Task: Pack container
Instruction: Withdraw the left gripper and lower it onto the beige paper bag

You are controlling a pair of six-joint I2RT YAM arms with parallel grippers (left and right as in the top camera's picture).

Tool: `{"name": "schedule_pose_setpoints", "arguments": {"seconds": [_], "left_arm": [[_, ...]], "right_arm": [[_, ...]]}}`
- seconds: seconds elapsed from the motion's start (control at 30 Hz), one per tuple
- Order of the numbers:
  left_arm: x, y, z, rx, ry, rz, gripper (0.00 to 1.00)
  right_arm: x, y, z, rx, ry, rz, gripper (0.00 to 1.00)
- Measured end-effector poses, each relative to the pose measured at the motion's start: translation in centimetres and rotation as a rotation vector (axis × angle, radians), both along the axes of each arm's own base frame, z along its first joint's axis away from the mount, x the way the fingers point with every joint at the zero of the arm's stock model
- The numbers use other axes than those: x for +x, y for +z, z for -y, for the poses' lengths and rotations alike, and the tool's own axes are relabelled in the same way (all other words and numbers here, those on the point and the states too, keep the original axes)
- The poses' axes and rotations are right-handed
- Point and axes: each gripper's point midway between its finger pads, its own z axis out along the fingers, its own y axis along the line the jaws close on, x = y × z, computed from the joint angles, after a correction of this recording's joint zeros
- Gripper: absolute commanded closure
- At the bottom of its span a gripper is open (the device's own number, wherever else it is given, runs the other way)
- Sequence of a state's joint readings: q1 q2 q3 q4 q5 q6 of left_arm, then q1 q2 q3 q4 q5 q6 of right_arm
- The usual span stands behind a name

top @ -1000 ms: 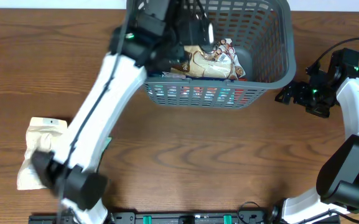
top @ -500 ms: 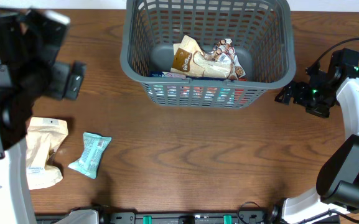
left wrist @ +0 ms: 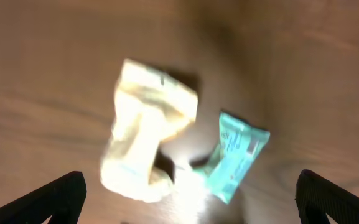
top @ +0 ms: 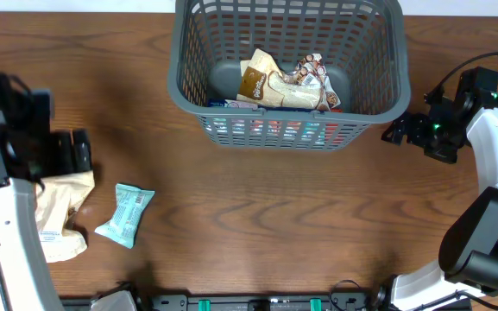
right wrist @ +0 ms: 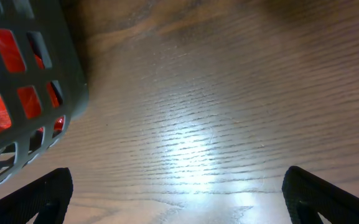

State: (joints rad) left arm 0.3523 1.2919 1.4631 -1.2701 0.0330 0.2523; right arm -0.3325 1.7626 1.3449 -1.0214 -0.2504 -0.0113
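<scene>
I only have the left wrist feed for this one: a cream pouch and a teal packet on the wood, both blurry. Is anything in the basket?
Observer: Yes. Overhead, the container holds several packets, a brown-and-cream one on top.
Operator: Where does it sit relative to my two loose items?
Observer: At the far middle of the table. The cream pouch and teal packet lie near the left edge, well apart from it.
Operator: And the other arm?
Observer: The right gripper is outside the container, beside its near right corner. Its wrist view shows the fingers spread with nothing between them.
</scene>
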Motion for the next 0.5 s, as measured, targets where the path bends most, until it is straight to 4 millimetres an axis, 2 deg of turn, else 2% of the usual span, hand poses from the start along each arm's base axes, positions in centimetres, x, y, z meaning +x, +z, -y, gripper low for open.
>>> {"name": "schedule_pose_setpoints", "arguments": {"seconds": [0.17,0.27,0.5], "left_arm": [[-3.0,-5.0,-1.2,-0.102,0.165,-0.088,0.01],[-4.4,-7.4,-1.9,-0.147,0.254,-0.129,0.01],[-5.3,-9.7,-3.7,-0.113,0.308,-0.145,0.02]], "right_arm": [[0.1,0.0,0.0,-0.001,0.0,0.003,0.01],[0.1,0.0,0.1,-0.002,0.0,0.006,0.01],[0.3,0.0,0.1,-0.004,0.0,0.013,0.01]]}}
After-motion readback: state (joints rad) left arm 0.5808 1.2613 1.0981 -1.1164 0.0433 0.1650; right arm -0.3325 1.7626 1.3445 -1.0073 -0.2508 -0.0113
